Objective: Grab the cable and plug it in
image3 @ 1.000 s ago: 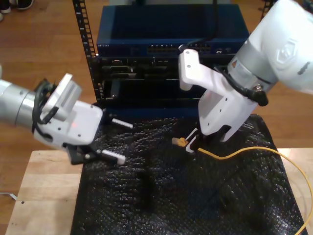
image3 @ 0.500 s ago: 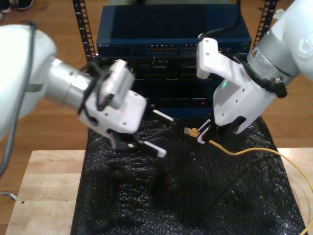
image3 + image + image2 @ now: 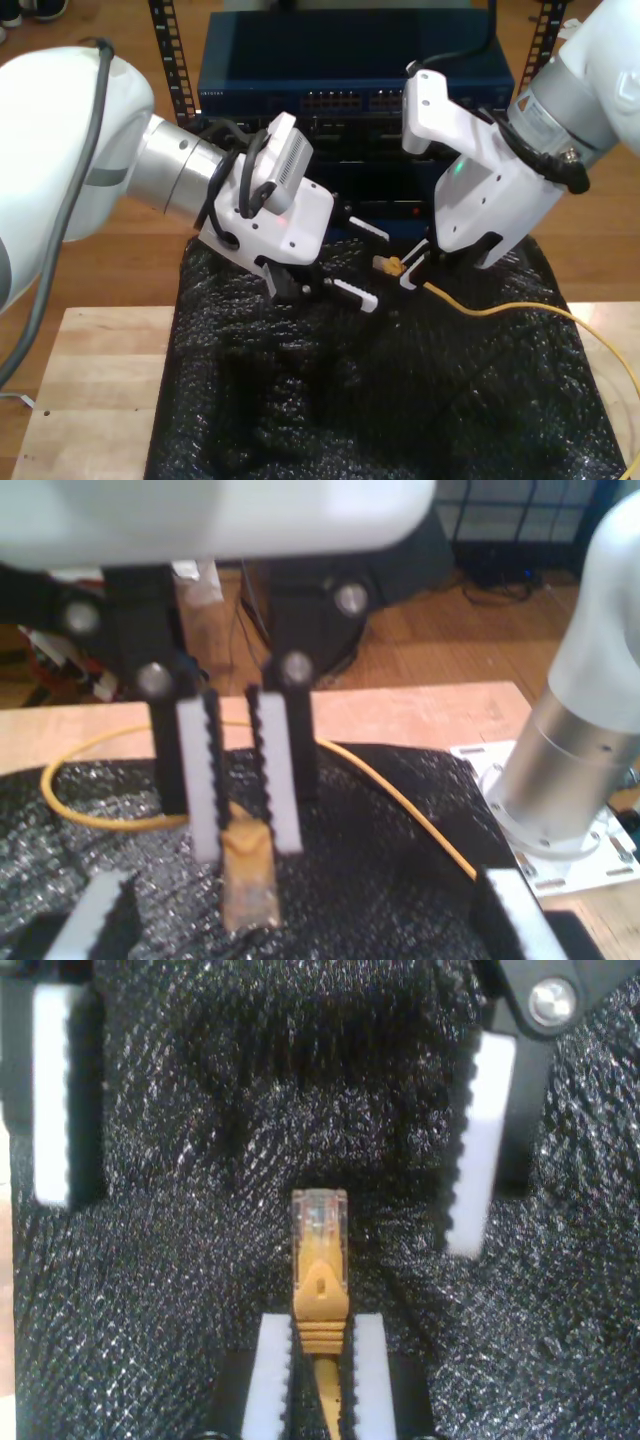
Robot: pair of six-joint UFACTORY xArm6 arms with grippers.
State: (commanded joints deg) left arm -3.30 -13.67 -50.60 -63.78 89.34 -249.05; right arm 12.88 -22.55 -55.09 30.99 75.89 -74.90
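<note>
The cable (image 3: 500, 308) is thin and yellow-orange, running from the exterior view's right edge to its clear-tipped plug (image 3: 388, 265). My first gripper (image 3: 412, 272) is shut on the cable just behind the plug, holding it above the black mat. In the first wrist view the plug (image 3: 248, 880) sticks out past the first gripper (image 3: 245, 845). My second gripper (image 3: 365, 263) is open, its white fingers (image 3: 478, 1150) spread either side of the plug (image 3: 319, 1250) without touching it. My first gripper (image 3: 320, 1330) also appears in the second wrist view, pinching the boot.
A black bubble-wrap mat (image 3: 380, 400) covers a wooden table (image 3: 90, 400). Behind it stands a rack with a blue network switch (image 3: 355, 95) showing a row of ports. The other arm's base (image 3: 570, 780) stands at the table edge.
My second gripper has swung toward the exterior view's right and now straddles the plug. My first gripper lifted the plug slightly and keeps hold of it.
</note>
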